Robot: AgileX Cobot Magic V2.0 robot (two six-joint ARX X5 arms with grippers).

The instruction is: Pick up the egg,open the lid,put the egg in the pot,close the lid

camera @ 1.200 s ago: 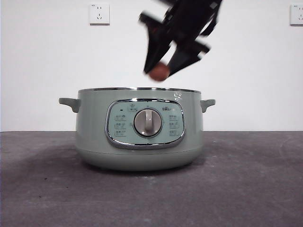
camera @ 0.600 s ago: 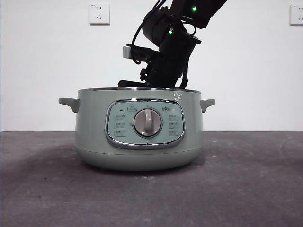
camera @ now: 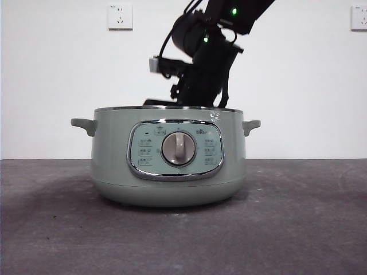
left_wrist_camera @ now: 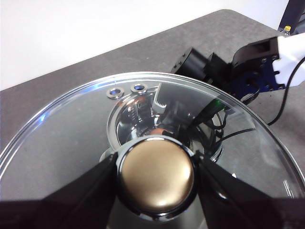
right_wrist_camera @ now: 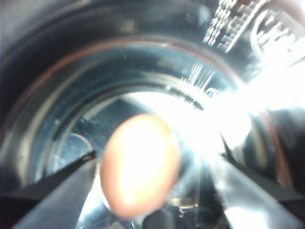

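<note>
The pale-green pot (camera: 169,157) stands in the middle of the table with no lid on it. The right arm (camera: 203,63) reaches down into it from above, and the rim hides its jaws in the front view. In the right wrist view my right gripper (right_wrist_camera: 157,160) is inside the shiny pot. The reddish-brown egg (right_wrist_camera: 140,179) lies between its spread jaws, with a gap on one side. My left gripper (left_wrist_camera: 156,167) is shut on the lid's round knob (left_wrist_camera: 156,176). It holds the see-through lid (left_wrist_camera: 71,138) up above the pot, outside the front view.
The pot has a small handle on each side (camera: 84,125) and a grey dial (camera: 179,148) on its front panel. Through the lid the left wrist view shows the right arm (left_wrist_camera: 209,67) over the pot. Dark table (camera: 298,217) lies around the pot, with a white wall behind.
One second ago the right gripper held the egg above the pot's rim. It has since gone down into the pot with the egg. It has hardly moved in the last half second.
</note>
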